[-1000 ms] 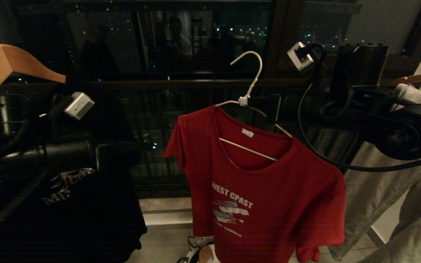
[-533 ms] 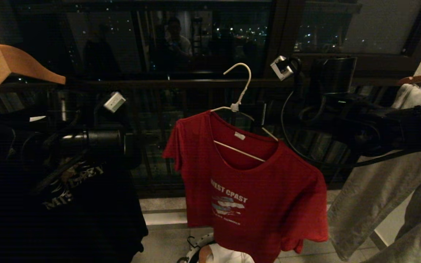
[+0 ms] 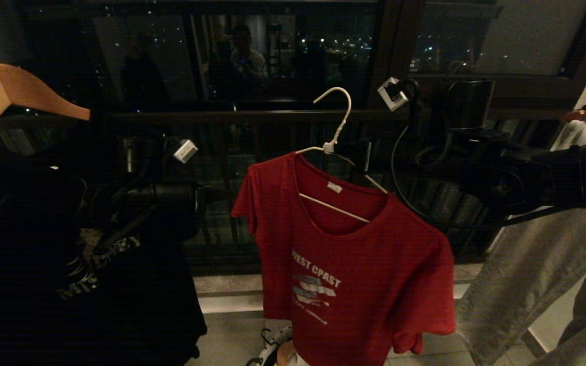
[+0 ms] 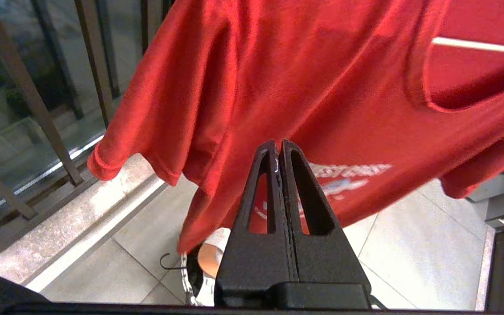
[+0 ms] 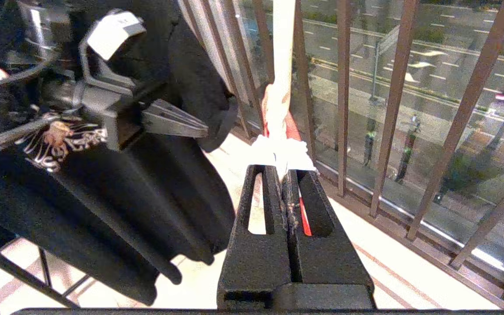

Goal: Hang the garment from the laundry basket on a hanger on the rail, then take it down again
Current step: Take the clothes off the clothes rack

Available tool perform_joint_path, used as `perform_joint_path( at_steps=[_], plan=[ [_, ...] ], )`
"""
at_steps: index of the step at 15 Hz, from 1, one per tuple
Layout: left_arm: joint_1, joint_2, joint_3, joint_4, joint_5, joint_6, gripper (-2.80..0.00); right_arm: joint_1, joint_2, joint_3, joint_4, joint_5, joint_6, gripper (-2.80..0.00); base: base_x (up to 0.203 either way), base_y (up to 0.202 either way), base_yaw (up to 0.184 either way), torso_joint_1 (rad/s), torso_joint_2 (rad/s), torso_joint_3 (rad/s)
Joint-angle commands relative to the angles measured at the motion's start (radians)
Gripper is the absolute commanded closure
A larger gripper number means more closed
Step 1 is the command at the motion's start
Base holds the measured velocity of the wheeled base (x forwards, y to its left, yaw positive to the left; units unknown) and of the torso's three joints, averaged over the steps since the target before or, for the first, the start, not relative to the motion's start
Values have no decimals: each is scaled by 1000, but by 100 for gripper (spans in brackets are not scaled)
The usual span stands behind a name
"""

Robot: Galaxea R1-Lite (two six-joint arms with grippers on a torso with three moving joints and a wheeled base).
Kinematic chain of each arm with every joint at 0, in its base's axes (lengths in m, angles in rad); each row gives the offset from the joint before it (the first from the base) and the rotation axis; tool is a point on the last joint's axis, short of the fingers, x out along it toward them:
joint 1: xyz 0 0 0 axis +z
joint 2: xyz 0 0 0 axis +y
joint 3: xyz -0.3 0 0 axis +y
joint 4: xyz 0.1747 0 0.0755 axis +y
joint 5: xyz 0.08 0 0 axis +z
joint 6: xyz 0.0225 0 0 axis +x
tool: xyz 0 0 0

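The garment point(image 3: 354, 264), a red T-shirt with white lettering, hangs on the thin white hanger point(image 3: 341, 119) in mid-air before the dark window. My right gripper point(image 3: 350, 152) reaches in from the right and is shut on the hanger's twisted neck point(image 5: 280, 148), fingertips point(image 5: 298, 175) just under it. My left gripper point(image 3: 216, 194) is shut and empty. It points at the shirt's sleeve and stands a little short of the cloth point(image 4: 304, 87). The laundry basket point(image 3: 268, 349) stands on the tiled floor under the shirt, mostly hidden by it. No rail shows near the hook.
A black printed T-shirt point(image 3: 120, 284) on a tan wooden hanger point(image 3: 13, 91) hangs close on the left, behind my left arm. Grey trousers point(image 3: 517, 284) hang on the right. Balcony bars point(image 5: 344, 87) and glass stand just beyond the shirt. A person is reflected in the window point(image 3: 242, 56).
My left arm has stretched rightward toward the shirt's sleeve, staying shut. The right gripper brought the hanger and shirt slightly down and left, then held them there.
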Motion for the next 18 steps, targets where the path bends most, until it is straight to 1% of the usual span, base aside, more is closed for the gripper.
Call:
perform_joint_path(
  at_steps=[1,2,3,5,7,9,11,12,14,15,18],
  plan=[
    [0,29,-6,-3,-4,5,0,2,-4,0,-3,3,2,0,0,0,0,0,0,0],
    [0,37,-5,-13,-4,8,0,1,-10,0,-3,3,2,0,0,0,0,0,0,0],
    [-2,42,1,-46,-4,4,-280,2,-14,2,-3,3,2,0,0,0,0,0,0,0],
    [-6,53,10,-116,-4,-22,-280,2,-18,2,-3,5,2,0,0,0,0,0,0,0],
    [-5,65,11,-142,-6,-30,-280,2,-21,2,-1,9,2,0,0,0,0,0,0,0],
    [-5,113,11,-249,-2,-34,-280,4,-29,6,-1,11,2,0,0,0,0,0,0,0],
    [-5,143,15,-360,0,-64,-280,7,-34,14,0,20,4,0,0,0,0,0,0,0],
    [-3,145,19,-386,2,-87,-280,10,-37,18,0,22,4,0,0,0,0,0,0,0],
    [9,146,20,-443,0,-106,-280,16,-41,25,0,23,4,0,0,0,0,0,0,0],
    [9,148,20,-456,-1,-126,-280,19,-46,29,0,27,4,0,0,0,0,0,0,0],
    [8,170,39,-534,-8,-142,-280,23,-50,34,0,32,5,0,0,0,0,0,0,0]
  ],
)
